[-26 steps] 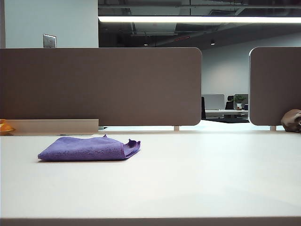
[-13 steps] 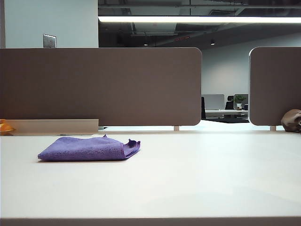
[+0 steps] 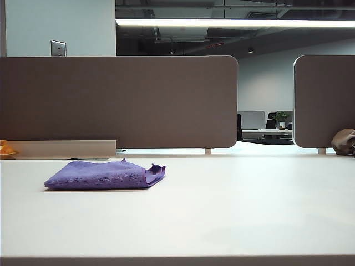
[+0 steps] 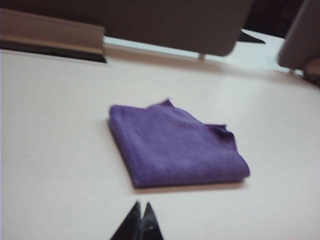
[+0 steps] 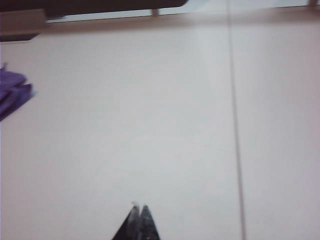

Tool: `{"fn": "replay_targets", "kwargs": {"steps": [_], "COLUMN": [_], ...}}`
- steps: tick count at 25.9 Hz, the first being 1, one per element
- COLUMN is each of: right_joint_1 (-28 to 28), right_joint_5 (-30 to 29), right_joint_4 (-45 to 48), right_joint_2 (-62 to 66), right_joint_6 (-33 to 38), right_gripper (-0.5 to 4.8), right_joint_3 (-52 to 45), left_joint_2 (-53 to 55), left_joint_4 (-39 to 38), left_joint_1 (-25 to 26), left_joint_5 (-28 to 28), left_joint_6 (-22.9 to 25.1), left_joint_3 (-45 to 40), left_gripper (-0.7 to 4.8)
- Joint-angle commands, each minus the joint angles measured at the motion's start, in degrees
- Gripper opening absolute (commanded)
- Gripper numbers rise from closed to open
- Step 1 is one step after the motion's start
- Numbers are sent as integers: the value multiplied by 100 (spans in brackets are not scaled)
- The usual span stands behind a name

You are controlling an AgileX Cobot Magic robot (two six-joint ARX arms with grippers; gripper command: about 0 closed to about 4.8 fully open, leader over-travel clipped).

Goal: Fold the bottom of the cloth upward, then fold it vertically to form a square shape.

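Purple cloth (image 4: 175,147) is lying folded on your table (image 3: 233,210); left gripper (image 4: 140,206) and right gripper (image 5: 138,207) are hovering pressed together, gripping nothing.

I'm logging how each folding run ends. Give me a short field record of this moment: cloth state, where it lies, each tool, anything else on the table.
cloth: purple cloth, folded into a compact, roughly square stack, one corner sticking out
place: flat on the white table, left of middle in the exterior view
left tool: left tool shut, empty, short of the cloth, not touching
right tool: right tool shut, empty, over bare table, cloth off to one side
other: brownish-grey lump at the far right edge
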Motion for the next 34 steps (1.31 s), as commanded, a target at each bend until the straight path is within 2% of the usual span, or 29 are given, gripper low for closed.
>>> {"fn": "replay_targets", "kwargs": {"steps": [1,7,18,23,29,34], "right_joint_1": [-232,-509,-487,-481,-481,-481], "right_joint_5": [13,15,13,13,39,42], "right_joint_4": [-33,-33,-33,-39,-37,-46], "right_joint_2": [0,0,0,0,0,0], "right_joint_6": [9,9,9,7,9,9], "right_gripper": [0,0,0,0,0,0], "right_joint_3": [9,9,11,9,9,7], "left_joint_2": [-146,-142,-142,-142,-142,-142], "left_joint_4": [111,109,105,-372,-459,-542], "left_joint_1": [221,321,337,337,341,345], "left_joint_5": [24,28,28,31,-2,-586], "left_joint_6": [39,39,39,39,39,39], "left_joint_3": [11,11,11,11,11,9], "left_gripper": [-1,-1,-1,-1,-1,-1]}}
